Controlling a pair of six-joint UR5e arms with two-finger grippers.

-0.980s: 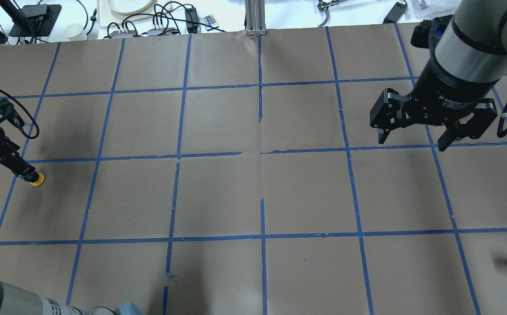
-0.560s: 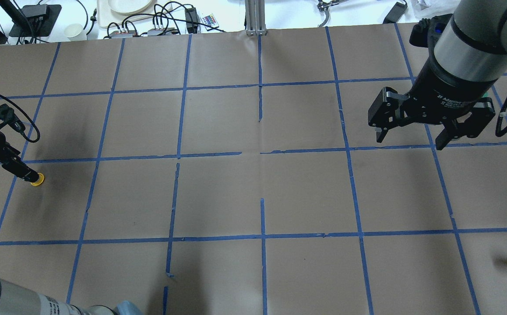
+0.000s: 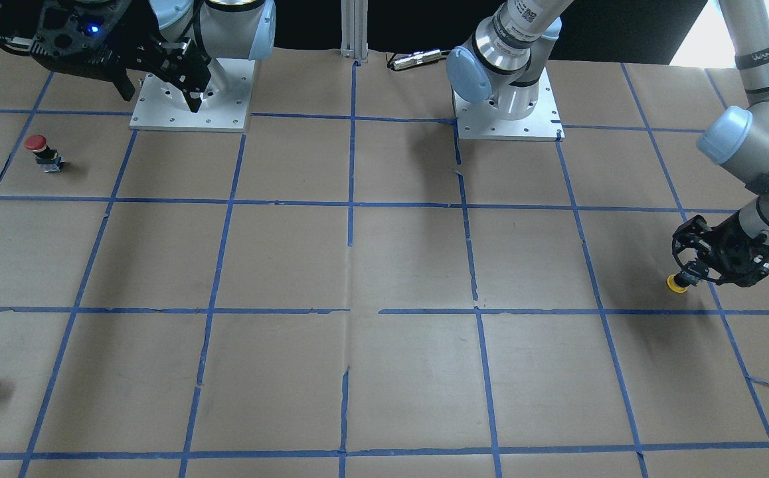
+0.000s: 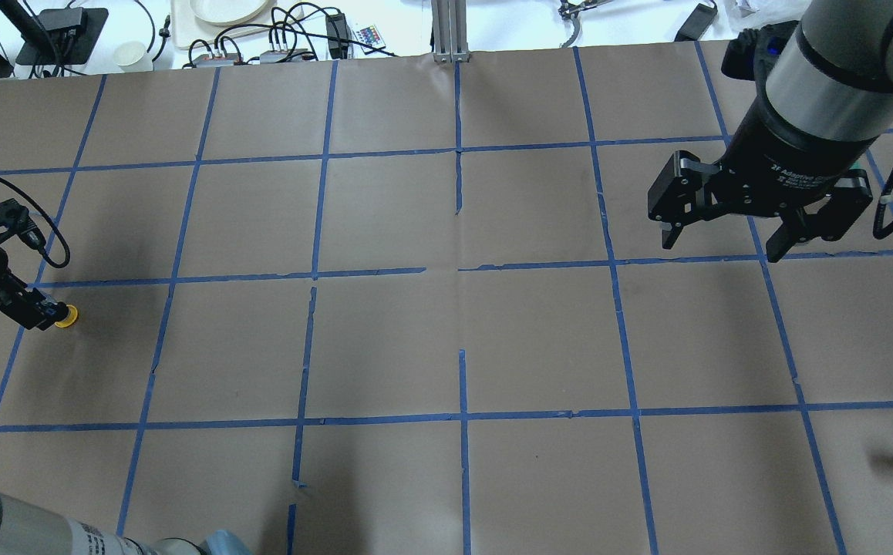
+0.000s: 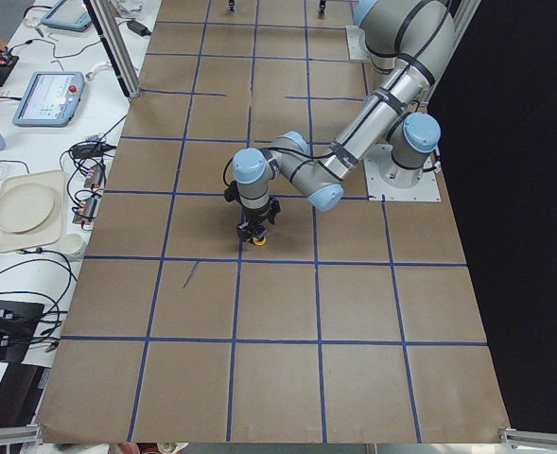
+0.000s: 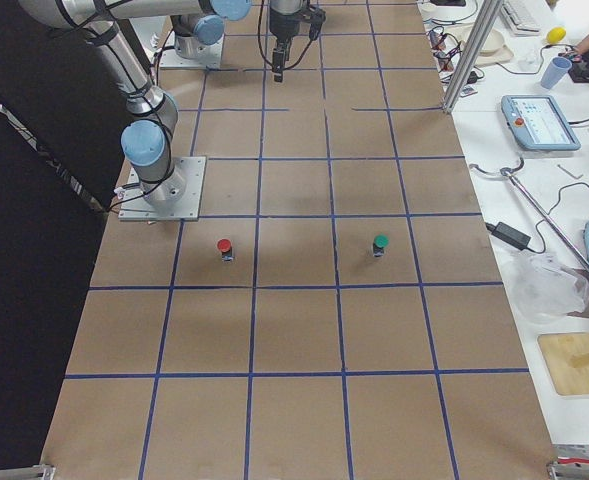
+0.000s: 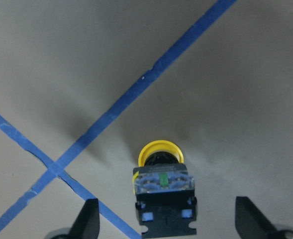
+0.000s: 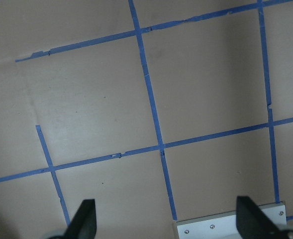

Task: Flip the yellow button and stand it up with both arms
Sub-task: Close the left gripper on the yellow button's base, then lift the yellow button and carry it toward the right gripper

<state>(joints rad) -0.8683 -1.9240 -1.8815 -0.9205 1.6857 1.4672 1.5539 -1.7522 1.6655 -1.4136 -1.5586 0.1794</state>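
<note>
One yellow button (image 7: 163, 189), cap down, base up

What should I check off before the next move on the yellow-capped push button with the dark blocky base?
1. Left gripper open: ok, fingers wide apart.
2. Yellow-capped push button between its fingers: ok, neither finger touches it.
3. Button standing on its base: not ok; the cap points down, terminal side facing the wrist camera.
4. Right gripper open: ok.
5. Right gripper close to the button: not ok, it hangs at the opposite end of the brown paper-covered table.
6. Red-capped button out of the way: ok, far off.
</note>
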